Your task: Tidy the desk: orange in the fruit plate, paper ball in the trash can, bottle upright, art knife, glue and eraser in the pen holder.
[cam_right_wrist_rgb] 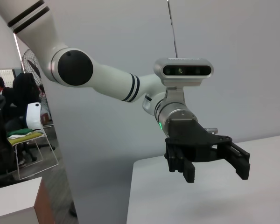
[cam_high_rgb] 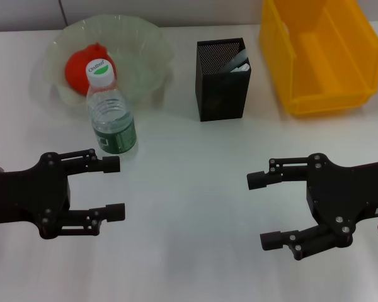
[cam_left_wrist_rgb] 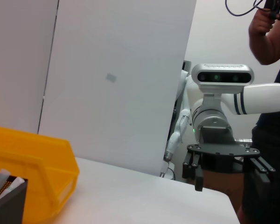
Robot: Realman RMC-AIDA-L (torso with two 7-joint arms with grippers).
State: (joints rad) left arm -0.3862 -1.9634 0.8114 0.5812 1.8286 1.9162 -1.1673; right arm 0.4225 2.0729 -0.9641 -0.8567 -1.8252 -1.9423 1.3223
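Bottle [cam_high_rgb: 111, 113] upright, just before fruit plate [cam_high_rgb: 145, 47] holding orange [cam_high_rgb: 79, 65]. Pen holder [cam_high_rgb: 222, 80] right of bottle; yellow bin [cam_high_rgb: 321, 53] beyond. Left gripper [cam_high_rgb: 113, 189] and right gripper [cam_high_rgb: 261, 209] gape empty, nearer than bottle.

Free room vs. obstacles, ref. pen holder [cam_high_rgb: 222, 78]. Desk [cam_high_rgb: 189, 207] in front of it lies bare betw. left gripper [cam_high_rgb: 116, 188] and right gripper [cam_high_rgb: 264, 209], both w/ fingers spread. Bottle [cam_high_rgb: 110, 110] stands upright to its left, against fruit plate [cam_high_rgb: 107, 60]. Yellow bin [cam_high_rgb: 321, 53] blocks its right; narrow gap betw.
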